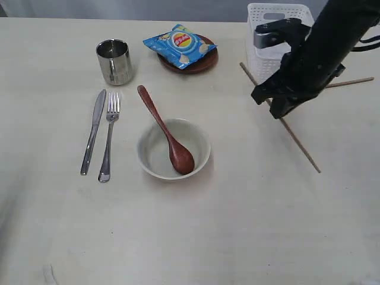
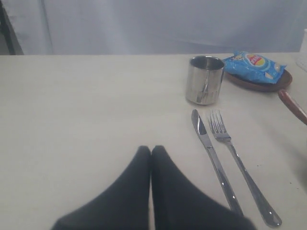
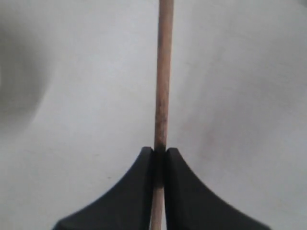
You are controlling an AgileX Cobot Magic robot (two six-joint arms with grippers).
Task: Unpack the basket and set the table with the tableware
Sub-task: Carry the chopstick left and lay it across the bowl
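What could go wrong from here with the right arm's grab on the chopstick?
1. The right end effector pinches the thin round chopstick with just its tips, so it may roll or pivot when lifted.
2. The second chopstick runs out from behind the arm, and a swing could knock it.
3. The basket stands close behind, so the held stick's far end could catch it.

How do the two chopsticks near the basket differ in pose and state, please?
The diagonal chopstick is clamped in the right end effector; the level chopstick lies free. The diagonal chopstick runs from beside the basket toward the camera; the level chopstick runs sideways, partly hidden behind the arm. Both are thin, brown wooden sticks.
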